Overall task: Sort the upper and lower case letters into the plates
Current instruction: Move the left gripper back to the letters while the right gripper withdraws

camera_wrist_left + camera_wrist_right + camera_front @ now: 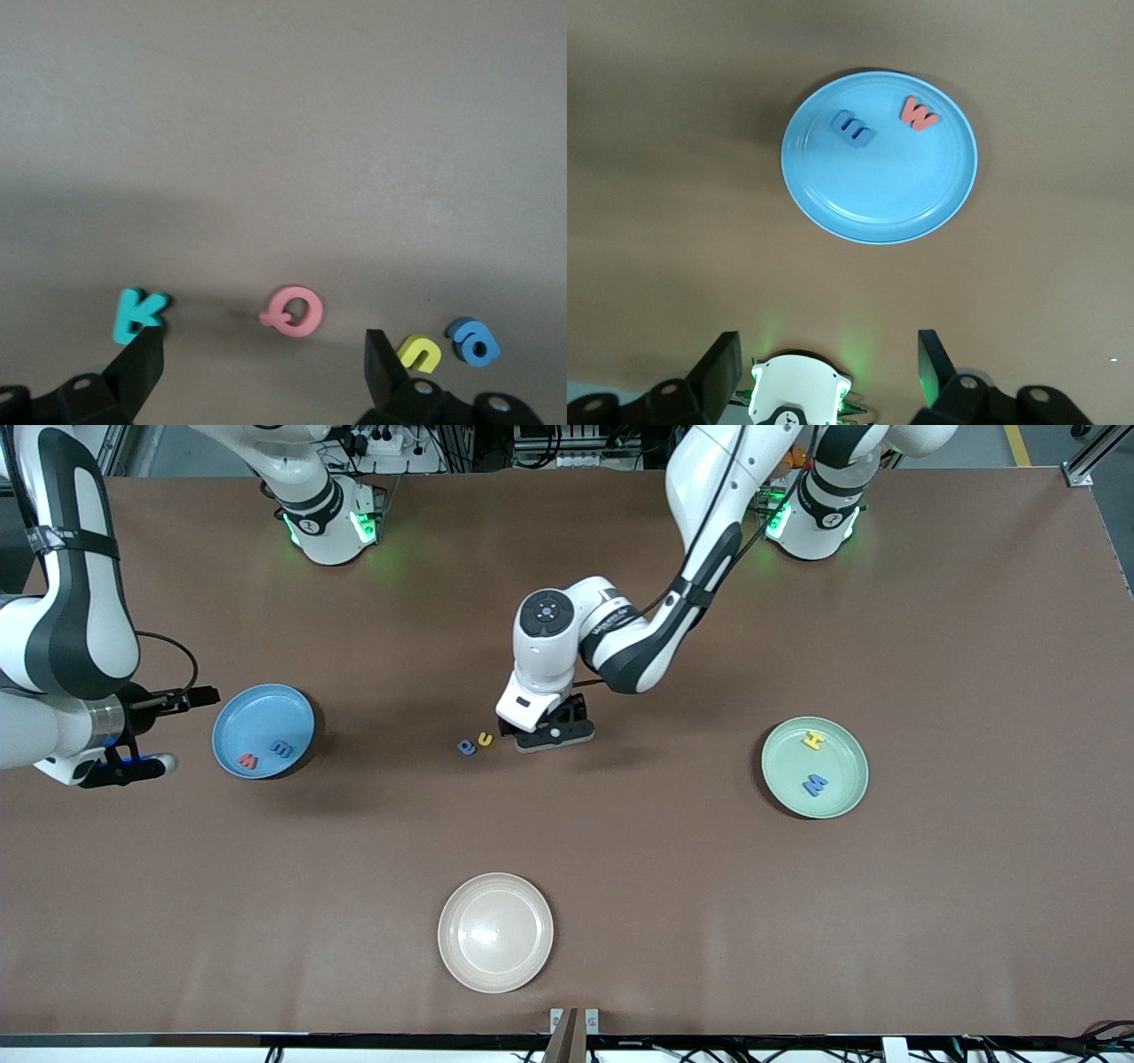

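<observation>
High front overview, 2 downward wrist close-ups, shared table (620,921)

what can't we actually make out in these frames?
- Front view: teal K and pink Q are hidden under the left gripper; only the left wrist view shows them.
- Left wrist view: plates out of frame; finger bases cut off by the edge.
- Right wrist view: only the light blue plate shows.
- Front view: letters on the mint green plate too small to judge case.

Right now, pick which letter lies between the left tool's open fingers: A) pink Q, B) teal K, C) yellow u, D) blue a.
A: in the left wrist view the pink Q lies in the gap of the left tool; its fingers stand apart.
</observation>
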